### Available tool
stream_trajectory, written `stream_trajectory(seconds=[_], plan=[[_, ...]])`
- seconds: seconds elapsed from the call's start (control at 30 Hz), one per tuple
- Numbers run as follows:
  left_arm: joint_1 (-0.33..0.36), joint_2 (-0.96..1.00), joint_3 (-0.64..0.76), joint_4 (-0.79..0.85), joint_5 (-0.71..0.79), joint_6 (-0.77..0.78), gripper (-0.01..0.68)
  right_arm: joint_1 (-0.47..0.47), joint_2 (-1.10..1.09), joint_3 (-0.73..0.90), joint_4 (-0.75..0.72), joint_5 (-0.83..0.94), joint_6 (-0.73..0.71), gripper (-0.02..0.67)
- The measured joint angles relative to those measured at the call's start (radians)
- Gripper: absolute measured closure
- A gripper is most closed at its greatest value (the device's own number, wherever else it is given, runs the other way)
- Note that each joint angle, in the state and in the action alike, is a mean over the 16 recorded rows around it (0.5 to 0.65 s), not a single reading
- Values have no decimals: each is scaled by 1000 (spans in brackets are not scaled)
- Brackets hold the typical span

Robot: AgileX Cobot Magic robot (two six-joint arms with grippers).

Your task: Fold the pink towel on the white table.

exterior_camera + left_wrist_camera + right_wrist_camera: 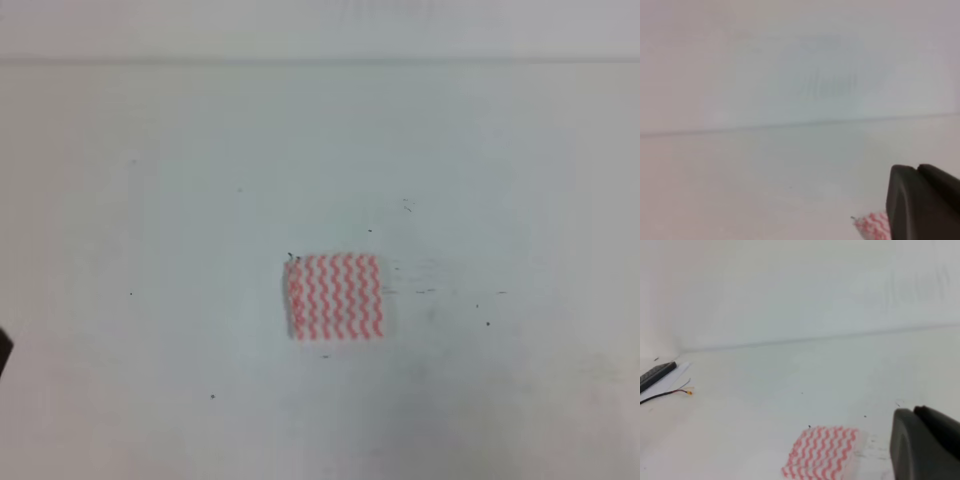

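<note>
A thin cloth towel with pink-red and white wavy stripes [336,296] is seen lying flat as a small, compact rectangle near the middle of the large plain white surface [150,200], slightly right of centre in the high view. Small dark specks are scattered on the surface to the right of the towel.

In the left wrist view, a dark part of the left hand [922,202] is seen at the lower right, with a corner of the towel just beside it; open or closed cannot be told. In the right wrist view, the right hand [925,445] is seen at the lower right, near the towel but apart from it; its state cannot be told. A dark flat object with a thin wire [657,375] is noted at the far left.
</note>
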Motion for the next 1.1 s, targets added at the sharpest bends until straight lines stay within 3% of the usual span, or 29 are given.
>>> stream_trajectory(seconds=[0.2,0.47,1.1], plan=[[0,-135,129,-20,-105,-2,675,0,-33,143,0,-173,0,667],[0,-170,208,-41,-200,-6,675,0,-35,258,0,-310,-3,667],[0,-168,216,-45,-214,-6,676,0,-35,283,15,-247,-32,667]])
